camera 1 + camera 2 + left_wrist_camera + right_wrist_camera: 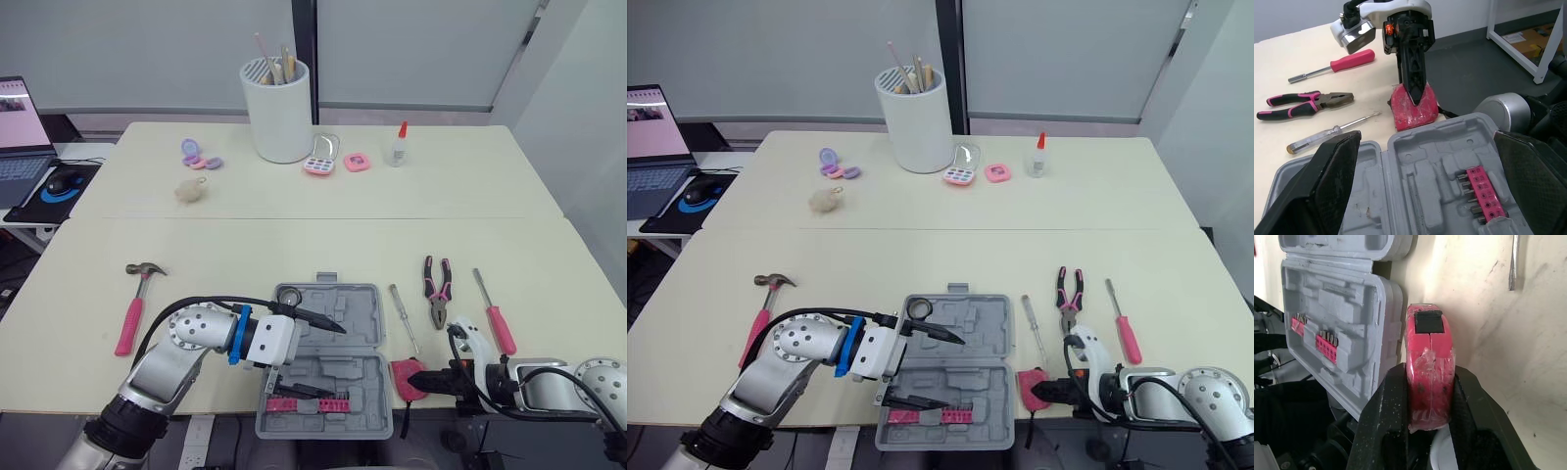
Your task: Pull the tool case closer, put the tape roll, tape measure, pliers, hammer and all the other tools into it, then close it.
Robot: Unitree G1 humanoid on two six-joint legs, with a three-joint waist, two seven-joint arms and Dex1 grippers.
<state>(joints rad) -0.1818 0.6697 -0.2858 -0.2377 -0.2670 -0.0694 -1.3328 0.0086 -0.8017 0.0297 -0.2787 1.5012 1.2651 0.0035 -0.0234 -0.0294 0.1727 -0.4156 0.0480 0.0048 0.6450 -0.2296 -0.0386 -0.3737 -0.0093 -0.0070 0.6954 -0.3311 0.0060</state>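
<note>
Tool case (pixel 358 304) lies open flat at the near edge of the table (pixel 294 245), grey, with a pink bit strip (pixel 312 402) in its near half. My left pincer (pixel 335 362) hangs over the case's left part, fingers spread wide and holding nothing. It and its arm cover that side of the trays. Just right of the case, my right pincer (pixel 423 378) is pinching the red tape measure (pixel 1430 367). The tape measure is near the case wall, not in the case, and I can't tell if it touches the table. Tape roll (pixel 288 296), a small grey ring, is at the case's far left corner, beside my upper left finger. On the table right of the case: clear-handled screwdriver (pixel 404 318) nearest, then pliers (pixel 437 292), then red-handled screwdriver (pixel 493 313), all apart. Hammer (pixel 135 304), pink handle, lies well left of the case. On the far side: white cup (pixel 276 122) with sticks, glue bottle (pixel 396 145), pink compacts (pixel 333 157), fluffy ball (pixel 190 190). Laptop (pixel 20 132) and mouse (pixel 61 181) sit on a separate table at left.
</note>
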